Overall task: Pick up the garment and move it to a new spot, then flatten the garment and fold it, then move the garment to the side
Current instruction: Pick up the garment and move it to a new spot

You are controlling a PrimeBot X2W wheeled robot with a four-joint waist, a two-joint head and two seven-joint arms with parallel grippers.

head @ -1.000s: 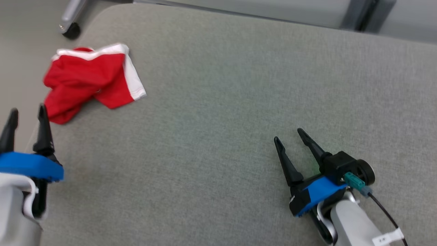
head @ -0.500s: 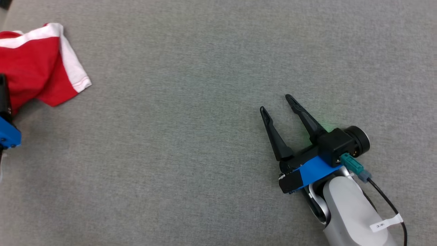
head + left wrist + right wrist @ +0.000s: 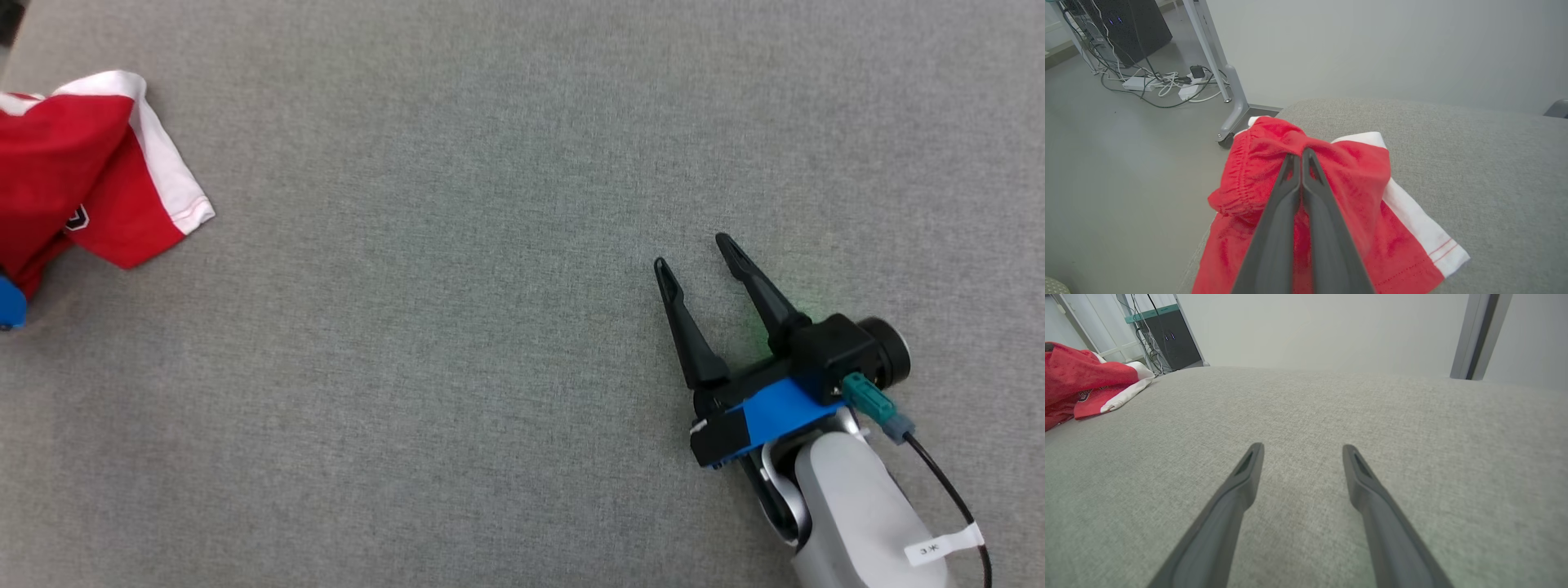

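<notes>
The garment [image 3: 82, 155], red with a white band, lies crumpled at the far left edge of the grey upholstered surface [image 3: 457, 245]. In the left wrist view my left gripper [image 3: 1301, 153] is shut, its fingertips pinching a raised ridge of the garment [image 3: 1355, 175] near its gathered waistband. In the right wrist view the garment [image 3: 1081, 379] shows at the far left. My right gripper [image 3: 692, 251] rests low over the bare surface at the right, far from the garment, its fingers [image 3: 1245, 473] spread open with nothing between them.
The surface ends just left of the garment, with floor [image 3: 1118, 163] below. A table leg on a caster [image 3: 1231, 106], a tangle of cables [image 3: 1155, 81] and a dark computer case [image 3: 1126, 24] stand beyond that edge. A pale wall [image 3: 1372, 49] rises behind.
The head camera has tilted and shifted, moving the whole picture. My left gripper went from open to shut on the garment, whose folds have shifted slightly. The right gripper stays open.
</notes>
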